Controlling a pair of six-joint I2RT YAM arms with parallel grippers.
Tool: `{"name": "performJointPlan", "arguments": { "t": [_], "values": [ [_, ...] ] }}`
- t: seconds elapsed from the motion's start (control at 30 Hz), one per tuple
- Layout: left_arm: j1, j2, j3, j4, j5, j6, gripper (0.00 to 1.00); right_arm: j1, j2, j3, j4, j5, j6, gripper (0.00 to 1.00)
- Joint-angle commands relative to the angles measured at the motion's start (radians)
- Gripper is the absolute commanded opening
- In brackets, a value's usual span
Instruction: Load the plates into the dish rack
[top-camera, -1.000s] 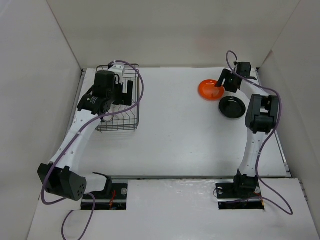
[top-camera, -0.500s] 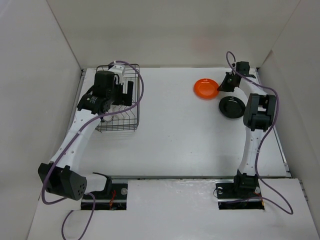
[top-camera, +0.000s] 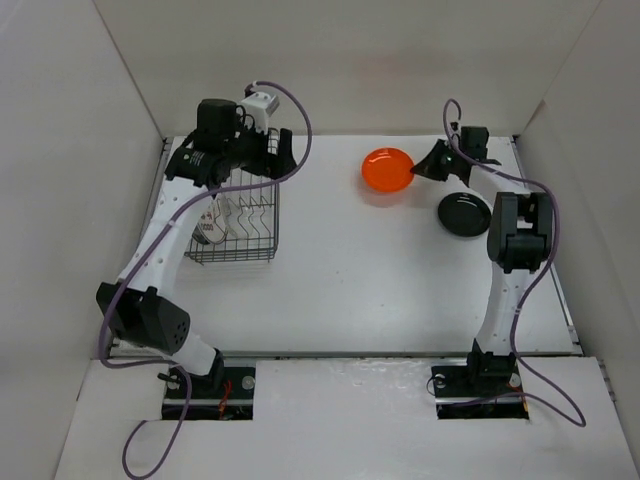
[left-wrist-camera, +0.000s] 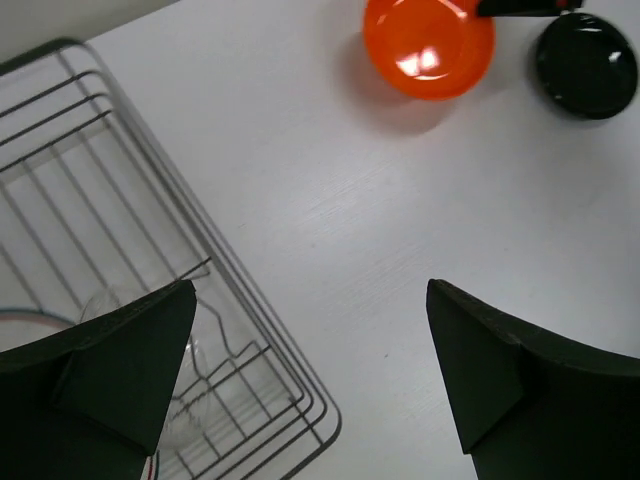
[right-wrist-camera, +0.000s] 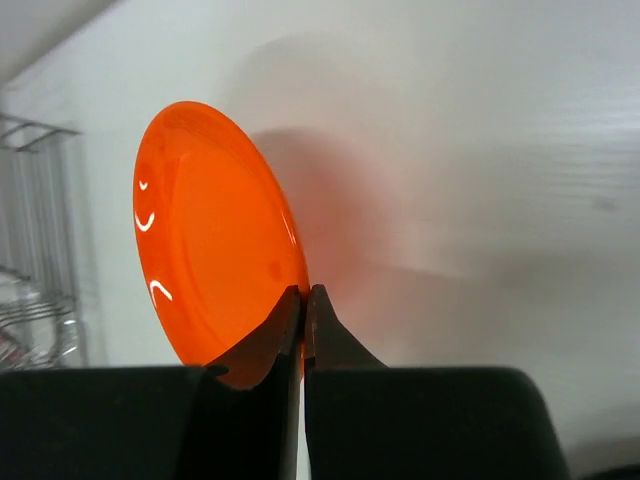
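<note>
The orange plate (top-camera: 387, 170) hangs tilted above the table at the back right, and my right gripper (top-camera: 422, 166) is shut on its right rim. In the right wrist view the two fingers pinch the rim of the orange plate (right-wrist-camera: 210, 250), with the right gripper (right-wrist-camera: 303, 292) closed tight. The black plate (top-camera: 463, 214) lies flat just right of it. The dish rack (top-camera: 240, 256) stands at the back left with a white plate (top-camera: 209, 229) and a clear glass plate (left-wrist-camera: 215, 370) inside. My left gripper (top-camera: 268, 158) hovers open and holding nothing above the rack's far right corner.
White walls close in the table on the left, back and right. The left wrist view looks down past the left gripper (left-wrist-camera: 310, 290) onto the dish rack's corner (left-wrist-camera: 250, 290), the orange plate (left-wrist-camera: 428, 48) and the black plate (left-wrist-camera: 585, 65).
My right gripper closed on the orange plate's rim, lifted it off the table and carried it left. My left arm rose a little higher above the rack and moved right and toward the back.
</note>
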Motion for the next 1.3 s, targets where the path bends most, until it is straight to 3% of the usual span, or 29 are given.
{"name": "performJointPlan", "arguments": {
  "t": [0.0, 0.13, 0.27, 0.57, 0.67, 0.7, 0.8, 0.83, 0.87, 0.93, 0.97, 1.03, 1.07, 1.13, 1.17, 1.27],
  "values": [
    [0.004, 0.056, 0.098, 0.064, 0.234, -0.013, 1.0, 0.085, -0.198, -0.032, 0.229, -0.094, 0.033, 0.0],
    [0.004, 0.13, 0.142, 0.075, 0.363, -0.013, 1.0, 0.161, -0.309, -0.153, 0.397, -0.177, 0.045, 0.0],
    [-0.006, 0.179, 0.161, 0.084, 0.386, -0.002, 1.0, 0.226, -0.358, -0.178, 0.47, -0.267, 0.071, 0.0],
    [-0.026, 0.184, 0.147, 0.124, 0.4, -0.024, 0.98, 0.313, -0.403, -0.233, 0.578, -0.309, 0.117, 0.0],
    [-0.026, 0.173, 0.129, 0.144, 0.4, -0.024, 0.8, 0.326, -0.403, -0.248, 0.611, -0.309, 0.136, 0.0],
    [-0.026, 0.162, 0.119, 0.153, 0.4, -0.034, 0.66, 0.326, -0.403, -0.257, 0.628, -0.309, 0.148, 0.0],
    [-0.026, 0.162, 0.119, 0.153, 0.4, -0.035, 0.38, 0.347, -0.403, -0.285, 0.697, -0.309, 0.182, 0.0],
    [-0.026, 0.162, 0.11, 0.153, 0.4, -0.035, 0.34, 0.347, -0.403, -0.285, 0.706, -0.309, 0.194, 0.0],
    [-0.026, 0.162, 0.11, 0.153, 0.4, -0.035, 0.19, 0.356, -0.403, -0.285, 0.707, -0.318, 0.194, 0.0],
    [-0.026, 0.162, 0.11, 0.153, 0.38, -0.035, 0.02, 0.356, -0.403, -0.285, 0.72, -0.318, 0.205, 0.0],
    [-0.026, 0.162, 0.11, 0.153, 0.366, -0.035, 0.0, 0.365, -0.403, -0.285, 0.72, -0.318, 0.205, 0.15],
    [-0.026, 0.149, 0.11, 0.153, 0.314, -0.044, 0.0, 0.365, -0.403, -0.285, 0.707, -0.298, 0.205, 0.78],
    [-0.026, 0.123, 0.1, 0.153, 0.231, -0.056, 0.0, 0.365, -0.403, -0.296, 0.691, -0.274, 0.191, 1.0],
    [-0.026, 0.086, 0.087, 0.144, 0.118, -0.068, 0.0, 0.342, -0.412, -0.296, 0.586, -0.229, 0.133, 1.0],
    [-0.026, 0.046, 0.067, 0.133, -0.014, -0.068, 0.0, 0.342, -0.412, -0.296, 0.54, -0.196, 0.108, 1.0],
    [-0.038, -0.006, 0.021, 0.107, -0.236, -0.081, 0.0, 0.342, -0.421, -0.271, 0.351, -0.019, 0.01, 1.0]
  ]
}}
